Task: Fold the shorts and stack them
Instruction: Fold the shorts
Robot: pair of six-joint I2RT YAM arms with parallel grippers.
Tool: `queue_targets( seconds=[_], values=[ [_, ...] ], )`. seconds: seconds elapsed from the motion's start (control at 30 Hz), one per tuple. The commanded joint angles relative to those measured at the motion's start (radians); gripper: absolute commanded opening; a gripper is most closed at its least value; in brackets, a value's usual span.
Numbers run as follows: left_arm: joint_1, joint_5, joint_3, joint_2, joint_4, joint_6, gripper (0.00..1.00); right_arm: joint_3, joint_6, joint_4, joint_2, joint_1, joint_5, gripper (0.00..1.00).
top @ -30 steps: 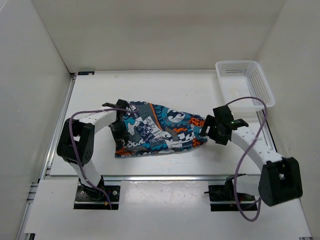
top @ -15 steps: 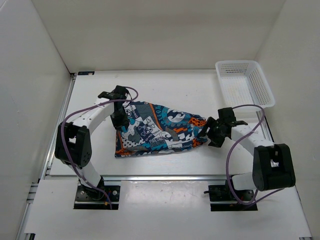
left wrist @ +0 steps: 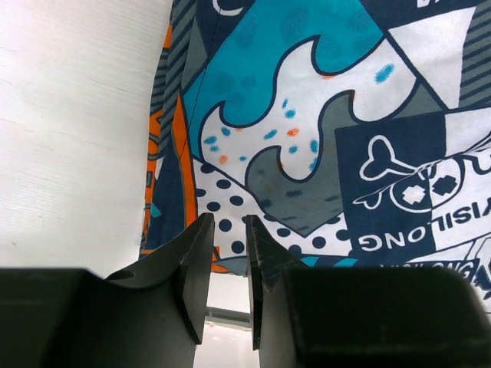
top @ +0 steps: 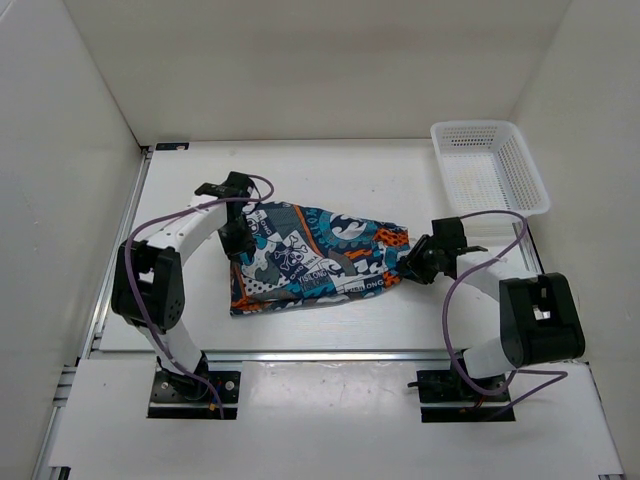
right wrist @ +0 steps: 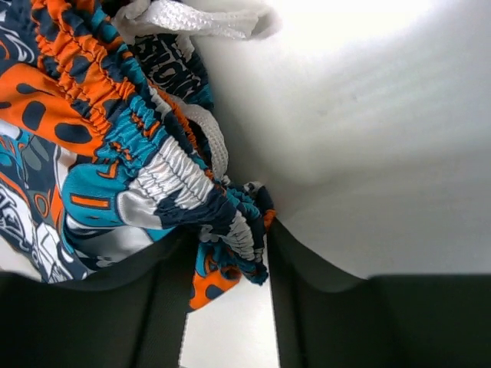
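Observation:
The shorts [top: 320, 255], printed in teal, orange, navy and white, lie spread across the middle of the table. My left gripper [top: 238, 240] hovers over their back left part. In the left wrist view its jaws [left wrist: 229, 222] stand a narrow gap apart over the cloth [left wrist: 307, 115], and bare table shows through the gap. My right gripper [top: 410, 265] is at the right end of the shorts. The right wrist view shows it [right wrist: 226, 230] shut on the bunched elastic waistband [right wrist: 222, 215], which fills the space between the fingers. A white drawstring [right wrist: 192, 19] lies beyond.
A white mesh basket [top: 490, 165] stands at the back right corner of the table. White walls close in the left, back and right sides. A metal rail [top: 300, 355] runs along the near edge, just in front of the shorts.
My right gripper moved left onto the shorts' waistband end and closed on it. My left gripper shifted back towards the shorts' far left corner, its opening unchanged.

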Motion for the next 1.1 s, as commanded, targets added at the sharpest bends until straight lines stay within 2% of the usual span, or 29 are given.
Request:
queue_targets(
  seconds=[0.0,0.1,0.2,0.3,0.33,0.43,0.7,0.8,0.83,0.87,1.07],
  values=[
    [0.019,0.003,-0.01,-0.006,0.009,0.022,0.35,-0.011,0.004,0.009,0.056,0.026,0.102,0.39],
    [0.028,0.003,-0.01,-0.015,0.009,0.022,0.35,-0.011,0.013,0.009,0.066,0.037,0.122,0.27],
    [0.028,0.003,-0.021,-0.015,0.009,0.031,0.35,-0.001,0.013,0.0,0.066,0.055,0.133,0.25],
    [0.037,0.003,-0.021,-0.015,0.009,0.031,0.35,0.02,0.013,-0.011,0.075,0.055,0.159,0.17],
    [0.037,0.003,-0.021,-0.015,0.009,0.04,0.35,0.02,0.013,-0.011,0.075,0.064,0.168,0.1],
    [0.046,0.003,-0.021,-0.015,0.009,0.04,0.35,0.042,0.013,-0.046,0.075,0.064,0.191,0.0],
    [0.065,0.012,-0.002,0.003,0.009,0.059,0.35,0.14,-0.068,-0.268,-0.103,0.075,0.358,0.0],
    [0.065,0.067,-0.002,0.013,0.04,0.059,0.35,0.192,-0.128,-0.342,-0.181,0.075,0.403,0.0],
    [0.065,0.095,-0.002,0.025,0.051,0.059,0.33,0.204,-0.146,-0.354,-0.21,0.075,0.412,0.0],
    [0.065,0.109,-0.002,0.025,0.063,0.059,0.11,0.219,-0.181,-0.37,-0.223,0.075,0.435,0.0],
    [0.016,0.141,0.077,0.137,0.115,0.05,0.11,0.354,-0.312,-0.448,-0.258,0.075,0.477,0.0]
  ],
)
